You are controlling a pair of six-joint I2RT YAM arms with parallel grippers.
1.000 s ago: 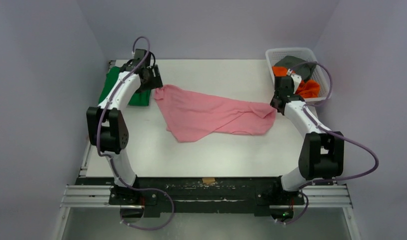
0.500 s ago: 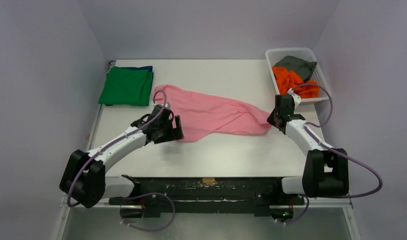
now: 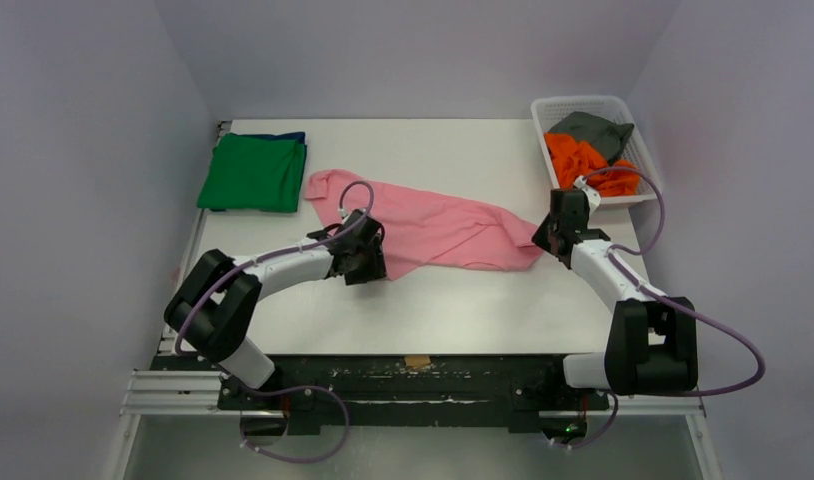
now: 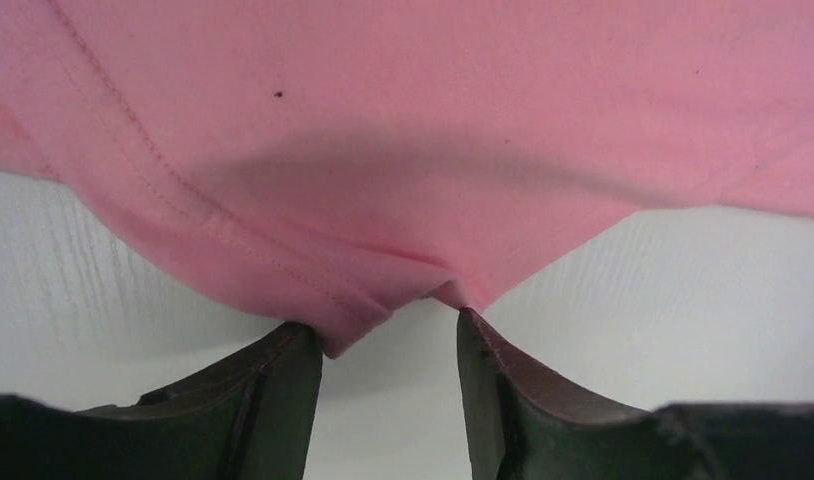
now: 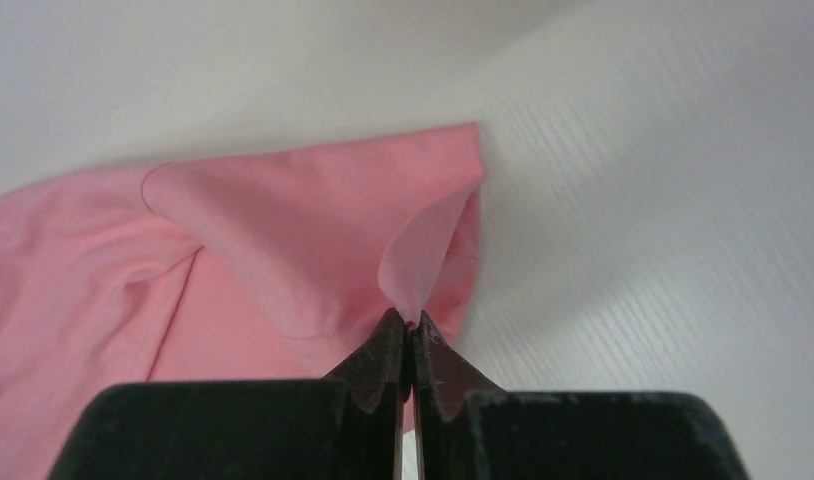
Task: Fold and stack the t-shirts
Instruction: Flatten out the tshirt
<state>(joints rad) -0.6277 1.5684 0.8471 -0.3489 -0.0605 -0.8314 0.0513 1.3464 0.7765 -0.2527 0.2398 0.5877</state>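
Nearest the arm bases, the white flat table top [image 3: 433,310] lay bare in a broad strip. Just beyond it, left of centre, the left gripper [image 3: 369,270] sat low over the table at the near pointed corner of the light pink soft cloth t-shirt [image 3: 433,225]. In the left wrist view its two dark fingers [image 4: 283,385] stood apart, released. The hemmed tip of the pink cloth [image 4: 403,150] reached down to their tips, with white table showing in the gap between them.

Further right and slightly farther back, the right gripper [image 3: 546,233] was at the shirt's right end. The right wrist view showed the right gripper [image 5: 410,325] clenched. Its fingertips pressed together on a small raised fold of the pink fabric [image 5: 283,240], which peaked up from the table there.

The pink shirt itself lay spread and rumpled across the middle of the table, running from its far left end down toward the right.

Farther back on the left, a folded green cloth t-shirt [image 3: 253,172] lay flat near the table's left edge. A sliver of dark blue cloth t-shirt [image 3: 289,136] showed at its far edge. At the far right corner stood a white plastic mesh basket [image 3: 578,101]. It held a crumpled orange cloth t-shirt [image 3: 578,158], with a grey cloth t-shirt [image 3: 593,127] behind that.
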